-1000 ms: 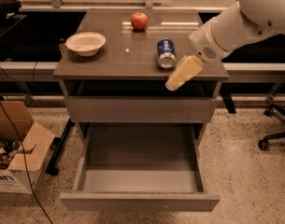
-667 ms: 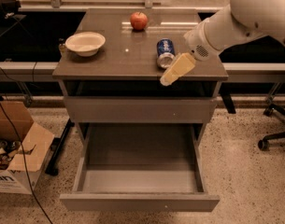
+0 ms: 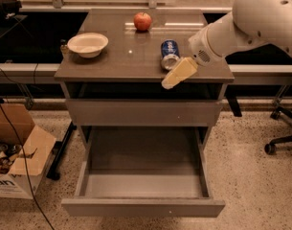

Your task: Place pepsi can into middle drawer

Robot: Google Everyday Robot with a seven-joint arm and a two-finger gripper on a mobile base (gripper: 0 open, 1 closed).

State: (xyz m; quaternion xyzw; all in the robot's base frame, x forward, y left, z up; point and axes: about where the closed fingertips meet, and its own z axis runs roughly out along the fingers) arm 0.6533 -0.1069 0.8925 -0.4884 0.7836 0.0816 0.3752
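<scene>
The pepsi can lies on its side on the cabinet top, right of centre, with a silver end facing me. My gripper hangs on the white arm that comes in from the upper right. It sits just in front of and slightly right of the can, at the cabinet top's front edge, and holds nothing that I can see. The middle drawer is pulled out wide below, and its grey floor is bare.
A red apple stands at the back of the top. A white bowl sits at the left. A closed flat drawer front lies above the open drawer. A cardboard box stands on the floor at left, an office chair base at right.
My gripper has moved a little to the left along the front edge, closer to the can. The can, apple, bowl and drawer have not moved.
</scene>
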